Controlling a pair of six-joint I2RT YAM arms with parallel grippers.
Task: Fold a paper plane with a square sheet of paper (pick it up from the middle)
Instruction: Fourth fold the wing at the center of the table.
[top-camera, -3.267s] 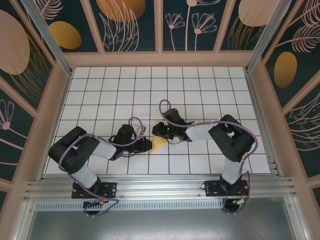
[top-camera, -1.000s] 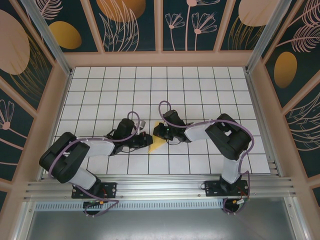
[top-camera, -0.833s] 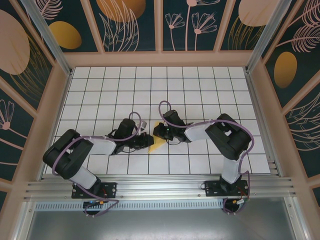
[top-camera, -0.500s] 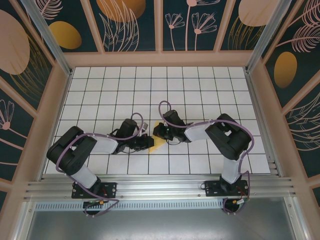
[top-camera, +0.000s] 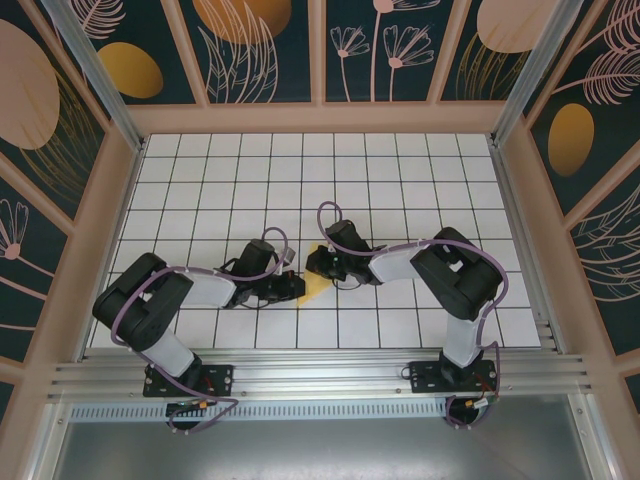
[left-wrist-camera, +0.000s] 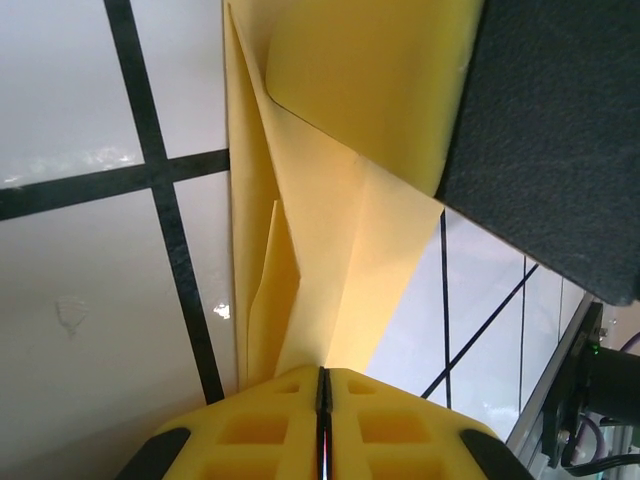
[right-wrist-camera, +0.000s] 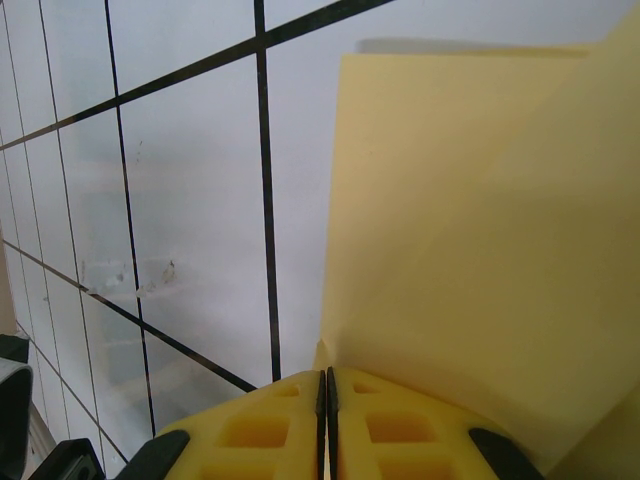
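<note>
The thin yellow creased paper sheet (left-wrist-camera: 330, 260) runs lengthwise from left fingers (left-wrist-camera: 265, 420) to right fingers (right-wrist-camera: 390, 425), each pair clamped on one end

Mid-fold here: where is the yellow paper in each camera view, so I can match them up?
Top external: folded yellow paper just below the picture's centre.
Left wrist: central strip from the top edge down into the left gripper.
Right wrist: right half, above the right gripper.
Shared landmark: the white table with its black grid lines.
</note>
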